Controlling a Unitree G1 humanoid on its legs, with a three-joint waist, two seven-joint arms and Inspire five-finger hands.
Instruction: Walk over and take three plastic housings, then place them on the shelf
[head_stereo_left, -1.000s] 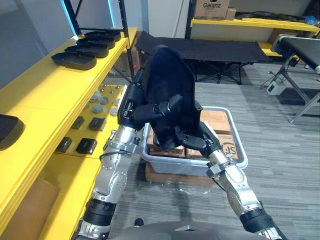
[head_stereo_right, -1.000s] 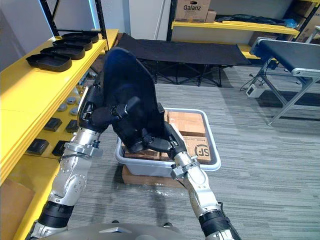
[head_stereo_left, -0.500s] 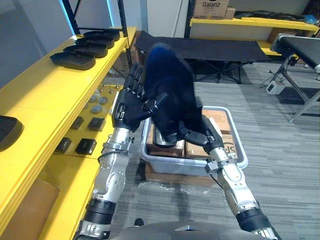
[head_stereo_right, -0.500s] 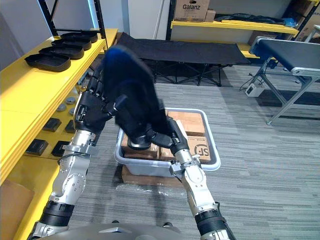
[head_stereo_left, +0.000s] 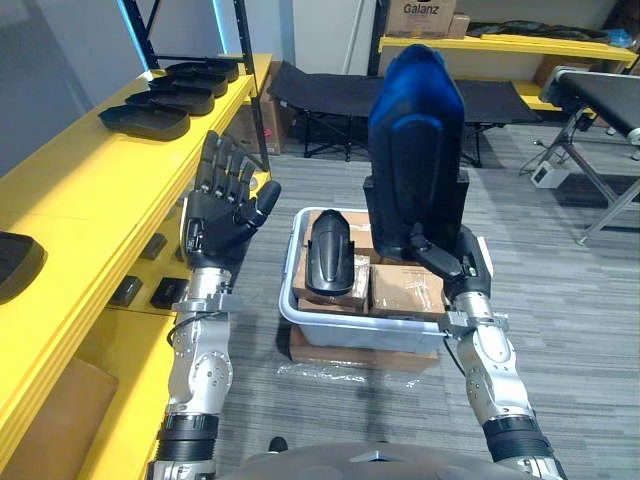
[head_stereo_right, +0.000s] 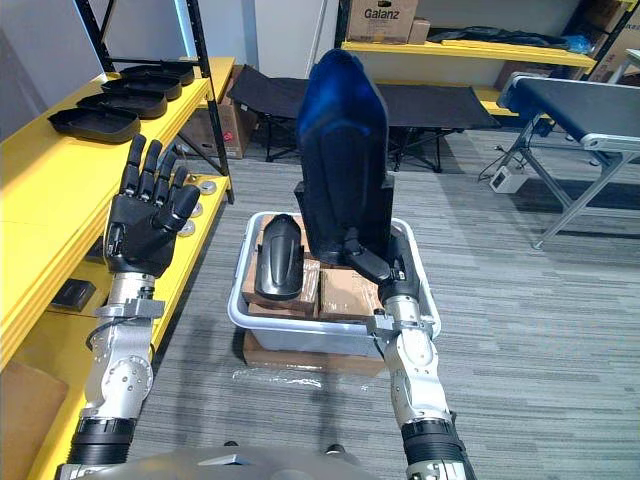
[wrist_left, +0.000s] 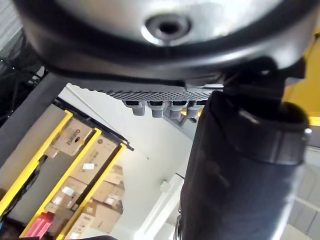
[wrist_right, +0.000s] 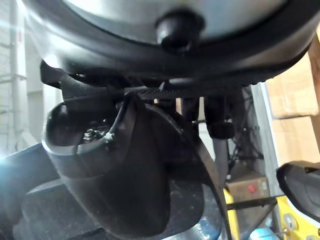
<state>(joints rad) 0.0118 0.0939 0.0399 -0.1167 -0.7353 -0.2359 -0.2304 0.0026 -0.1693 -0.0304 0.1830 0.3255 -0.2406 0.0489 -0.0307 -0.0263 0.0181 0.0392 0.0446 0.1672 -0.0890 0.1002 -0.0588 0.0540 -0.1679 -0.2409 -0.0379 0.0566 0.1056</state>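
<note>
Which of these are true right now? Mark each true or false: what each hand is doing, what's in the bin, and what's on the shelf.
1. The right hand is shut on a black housing and holds it upright. True.
2. The left hand grips a housing as well. False: it is raised with its fingers straight and holds nothing.
3. A second housing lies in the grey bin on top of cardboard boxes. True.
4. The yellow shelf on the robot's left has no housings on it. False: a row of housings lies along its far end.
</note>
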